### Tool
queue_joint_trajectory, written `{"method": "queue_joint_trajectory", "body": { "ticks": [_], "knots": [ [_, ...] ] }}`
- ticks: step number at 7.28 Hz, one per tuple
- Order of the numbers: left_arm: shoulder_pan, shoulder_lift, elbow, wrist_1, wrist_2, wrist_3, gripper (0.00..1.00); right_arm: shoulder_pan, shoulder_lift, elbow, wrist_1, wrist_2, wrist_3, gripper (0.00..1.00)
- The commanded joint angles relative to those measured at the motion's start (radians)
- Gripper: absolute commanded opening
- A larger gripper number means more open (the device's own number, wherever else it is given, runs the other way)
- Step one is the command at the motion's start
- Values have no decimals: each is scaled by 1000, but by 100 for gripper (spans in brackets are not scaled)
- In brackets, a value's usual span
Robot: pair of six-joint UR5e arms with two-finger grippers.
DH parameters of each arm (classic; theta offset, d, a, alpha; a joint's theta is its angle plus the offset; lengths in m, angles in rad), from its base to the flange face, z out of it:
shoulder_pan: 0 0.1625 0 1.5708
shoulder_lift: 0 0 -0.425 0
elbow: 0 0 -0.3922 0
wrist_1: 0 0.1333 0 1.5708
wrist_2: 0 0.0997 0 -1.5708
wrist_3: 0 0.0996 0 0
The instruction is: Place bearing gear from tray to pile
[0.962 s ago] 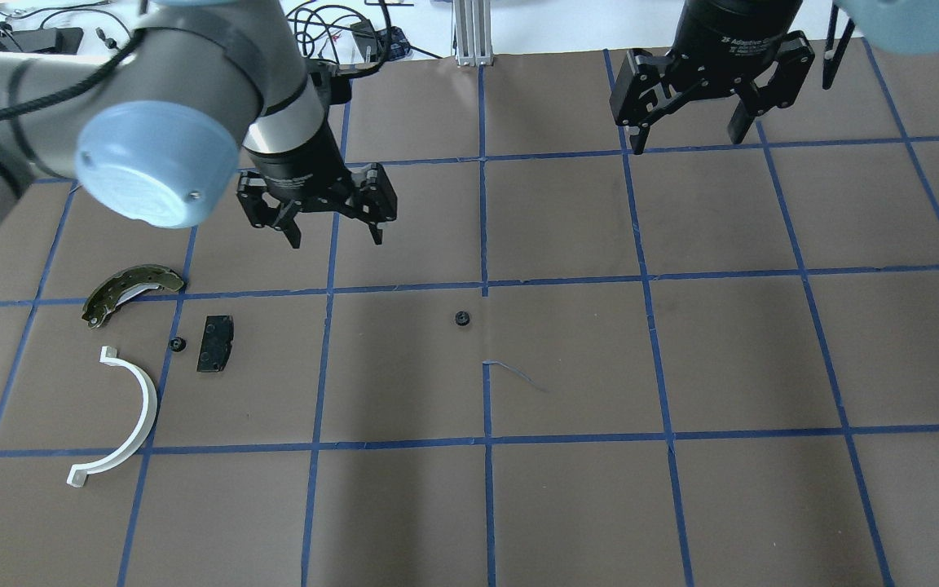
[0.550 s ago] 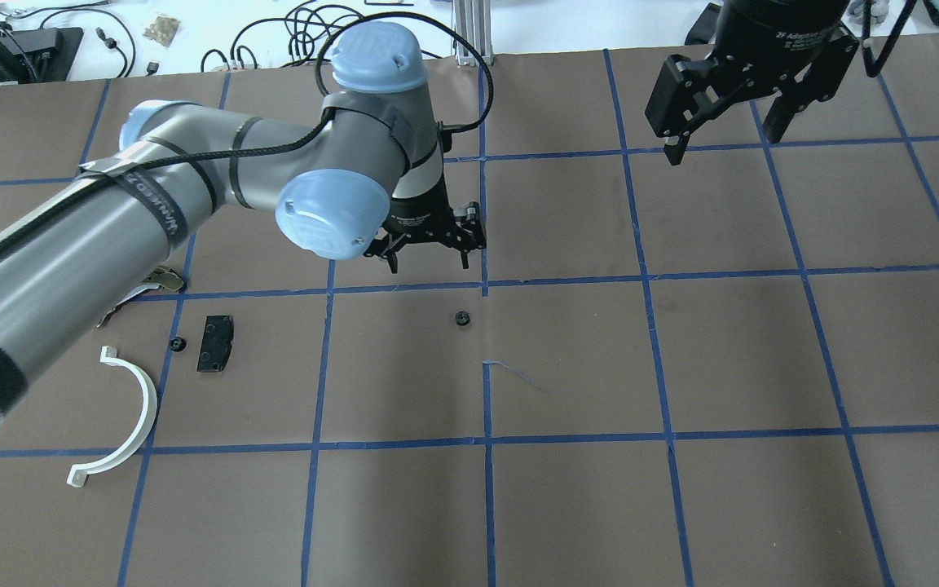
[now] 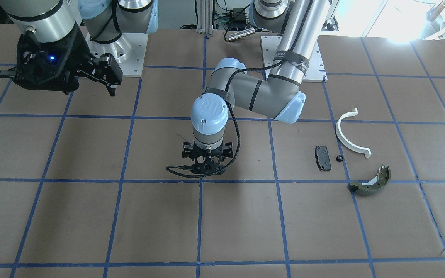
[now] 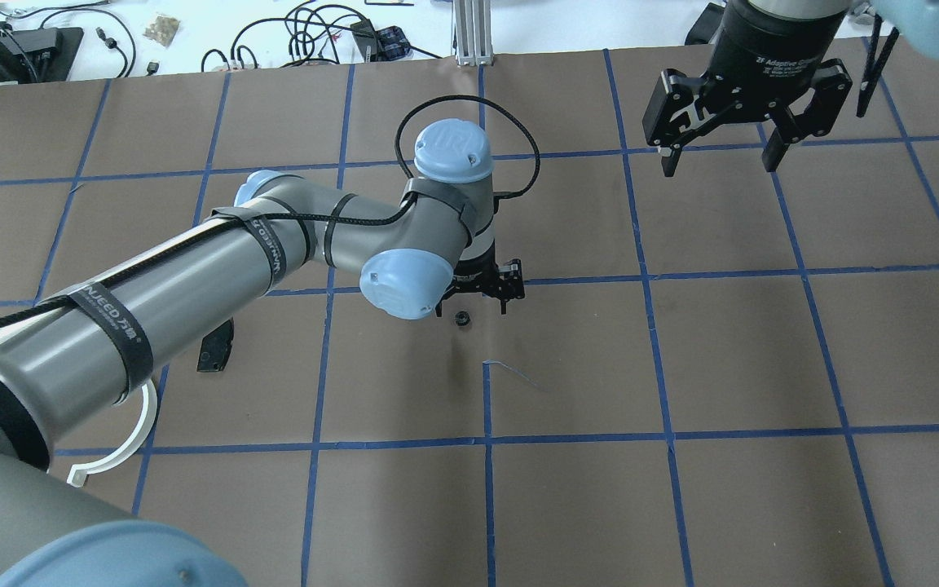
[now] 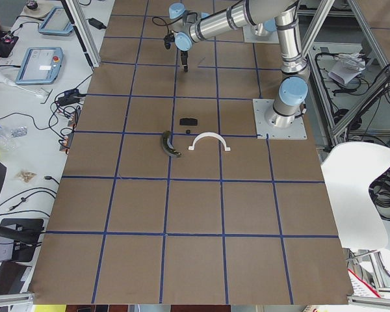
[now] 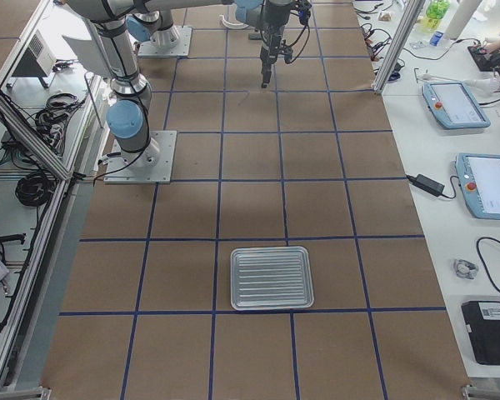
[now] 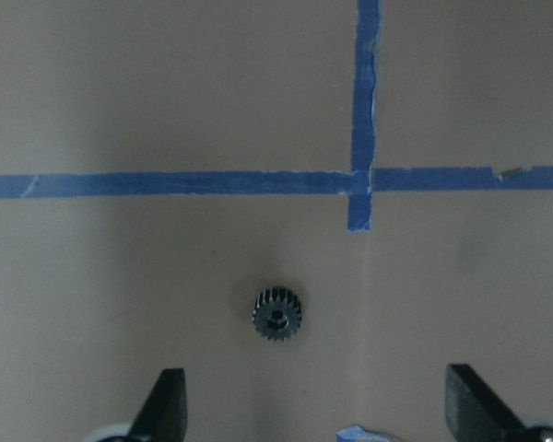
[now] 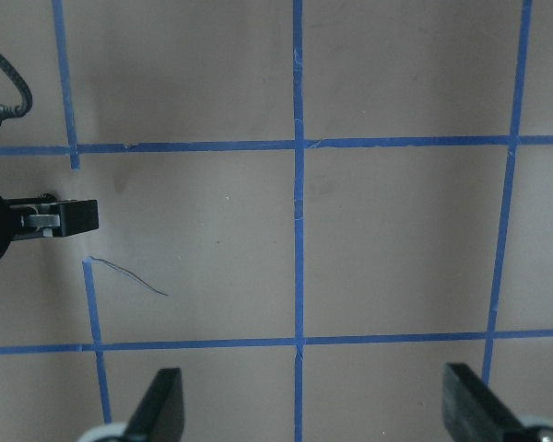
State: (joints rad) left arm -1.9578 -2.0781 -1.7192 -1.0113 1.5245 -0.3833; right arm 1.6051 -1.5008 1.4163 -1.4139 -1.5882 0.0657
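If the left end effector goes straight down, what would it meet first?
Likely the bearing gear, lying between the open fingers of the left end effector; these would reach the table beside it. Height: a few centimetres above the table.

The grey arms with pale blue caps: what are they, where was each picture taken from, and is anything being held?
They are a robot's left arm and right arm, bolted at a brown table taped into blue squares. Each ends in a two-finger claw, called a gripper. One picture looks down from behind the robot, one faces it, two come from the table's ends, and two close-ups come from cameras on the wrists. The left gripper hovers open above a small black gear lying on the table. The right gripper hangs open too, so nothing is held. Off to the side lies the pile: a white half-ring clip, a black pad, an olive brake shoe and a second small gear. A metal tray shows in the right-end view.
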Motion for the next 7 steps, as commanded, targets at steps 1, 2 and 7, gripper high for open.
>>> {"method": "queue_joint_trajectory", "body": {
  "ticks": [1, 2, 7],
  "knots": [
    [-3, -10, -50, 109, 2, 6, 98, -1, 5, 9, -52, -3, 23, 100],
    [-1, -11, -40, 108, 14, 9, 97, -1, 8, 21, -50, -1, 20, 100],
    [0, -26, -34, 108, 52, 11, 10, -5, 13, 55, -49, -3, 23, 100]
  ]
}}
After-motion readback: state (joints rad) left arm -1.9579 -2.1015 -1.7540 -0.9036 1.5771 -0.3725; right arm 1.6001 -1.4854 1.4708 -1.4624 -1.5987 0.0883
